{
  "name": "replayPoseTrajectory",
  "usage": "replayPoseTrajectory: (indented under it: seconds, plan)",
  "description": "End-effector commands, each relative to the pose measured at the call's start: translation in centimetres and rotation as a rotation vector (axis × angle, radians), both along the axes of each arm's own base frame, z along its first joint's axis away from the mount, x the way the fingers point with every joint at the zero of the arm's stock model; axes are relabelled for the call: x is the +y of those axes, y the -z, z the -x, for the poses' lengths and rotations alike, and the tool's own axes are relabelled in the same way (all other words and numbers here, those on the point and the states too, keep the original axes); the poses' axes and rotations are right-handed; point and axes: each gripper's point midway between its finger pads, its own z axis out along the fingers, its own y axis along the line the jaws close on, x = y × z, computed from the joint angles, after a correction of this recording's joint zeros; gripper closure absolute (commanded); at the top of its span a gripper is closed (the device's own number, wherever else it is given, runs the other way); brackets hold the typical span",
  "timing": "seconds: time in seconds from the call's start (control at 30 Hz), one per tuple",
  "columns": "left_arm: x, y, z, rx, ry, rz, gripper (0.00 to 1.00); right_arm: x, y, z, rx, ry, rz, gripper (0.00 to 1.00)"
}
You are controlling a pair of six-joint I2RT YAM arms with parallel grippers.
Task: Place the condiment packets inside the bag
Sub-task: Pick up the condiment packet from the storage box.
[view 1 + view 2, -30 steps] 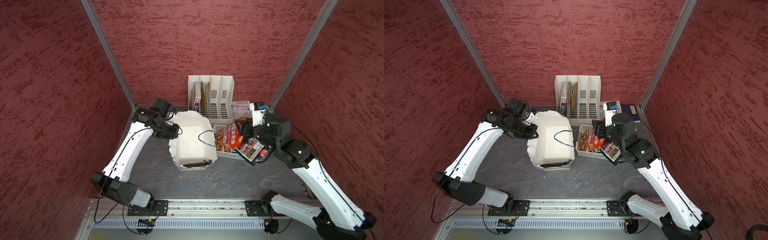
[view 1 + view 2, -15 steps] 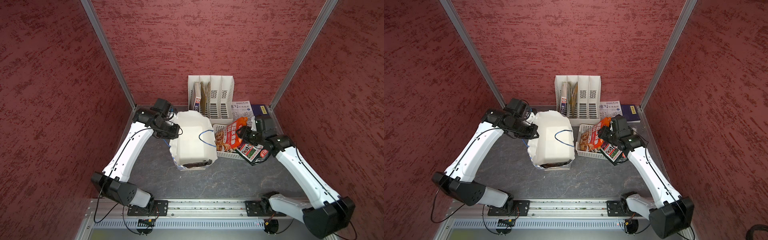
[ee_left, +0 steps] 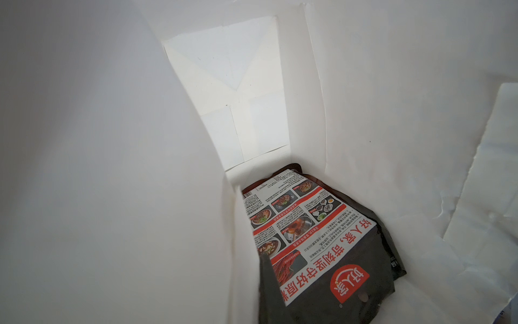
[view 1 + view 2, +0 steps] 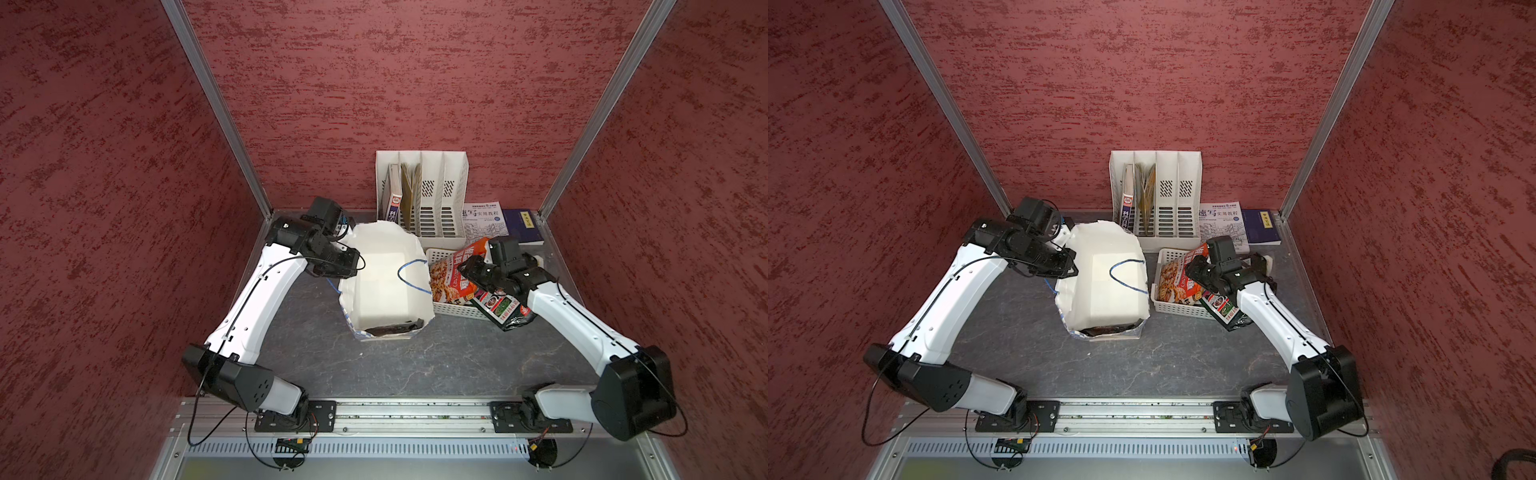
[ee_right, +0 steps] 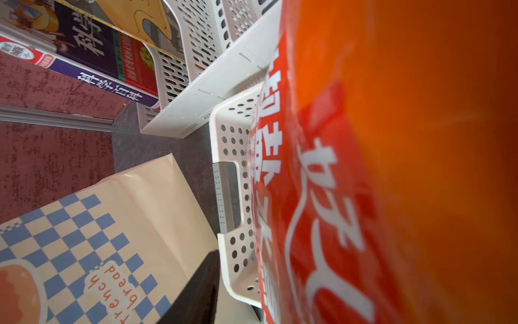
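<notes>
Orange packet [image 4: 451, 276] leans up out of the basket [image 4: 451, 311]. The right claw [image 4: 467, 269] sits against its upper part on the side away from the bag. The packet fills half of the right wrist view, too close to tell whether the jaws are spread or pinching it. Just beside that claw, under the right arm, a black packet [image 4: 500, 309] hangs over the basket's near rim. The bag [image 4: 374, 249] stands just beside the basket with its mouth open. The left claw [image 4: 351, 264] is pressed together on the bag's rim, on the side away from the basket. A second black packet [image 3: 308, 238] stands inside the bag against its near wall. Behind are a file organizer [image 4: 419, 187], a white book [image 4: 484, 220] and a blue book [image 4: 525, 224] on the surface [image 4: 415, 361].
</notes>
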Motion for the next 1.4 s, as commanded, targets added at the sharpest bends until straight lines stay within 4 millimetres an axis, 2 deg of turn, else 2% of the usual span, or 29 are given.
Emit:
replayPoseTrajectory:
  seconds: [0.0,0.1,0.23,0.33,0.43,0.6,0.73,0.8,1.0,1.07,1.13,1.2,1.27,1.37]
  plan:
    - [-0.2,-0.4,0.1,-0.027,0.015,0.011,1.0,0.8,1.3,-0.6,0.001,0.023,-0.011,0.57]
    - [-0.1,-0.5,0.1,-0.029,0.014,0.007,1.0,0.4,1.6,-0.9,-0.006,0.052,0.0,0.75]
    - [-0.1,-0.6,0.1,-0.032,0.013,0.01,1.0,-0.6,0.6,-0.8,-0.038,0.068,0.062,1.0]
    - [-0.1,-0.6,0.1,-0.033,0.012,0.008,1.0,-1.1,-1.5,-0.4,-0.099,0.035,0.117,1.0]
    - [-0.1,-0.6,0.1,-0.031,0.013,0.008,1.0,-0.9,-5.5,0.5,-0.227,-0.1,0.192,1.0]
    - [-0.1,-0.6,0.1,-0.035,0.015,0.008,1.0,0.4,-15.2,4.1,-0.557,-0.374,0.285,1.0]
    - [-0.1,-0.5,0.0,-0.034,0.014,0.008,1.0,2.4,-22.8,9.4,-0.891,-0.646,0.317,1.0]
    - [-0.1,-0.5,0.0,-0.034,0.015,0.008,1.0,3.5,-25.9,12.3,-1.051,-0.781,0.333,1.0]
    - [-0.2,-0.6,-0.1,-0.035,0.016,0.011,1.0,5.8,-33.1,19.8,-1.459,-1.072,0.343,1.0]
    - [-0.2,-0.6,0.0,-0.033,0.016,0.013,1.0,6.1,-35.0,21.8,-1.587,-1.111,0.321,1.0]
    - [-0.3,-0.6,0.0,-0.034,0.017,0.014,1.0,6.3,-36.5,23.3,-1.666,-1.143,0.276,1.0]
    - [-0.3,-0.5,0.0,-0.03,0.015,0.013,1.0,6.9,-37.0,24.0,-1.689,-1.186,0.216,1.0]
    - [-0.2,-0.5,0.0,-0.027,0.015,0.012,1.0,8.0,-36.9,24.3,-1.691,-1.237,0.164,1.0]
    - [-0.2,-0.6,0.0,-0.03,0.015,0.011,1.0,9.9,-35.5,24.3,-1.654,-1.326,0.114,1.0]
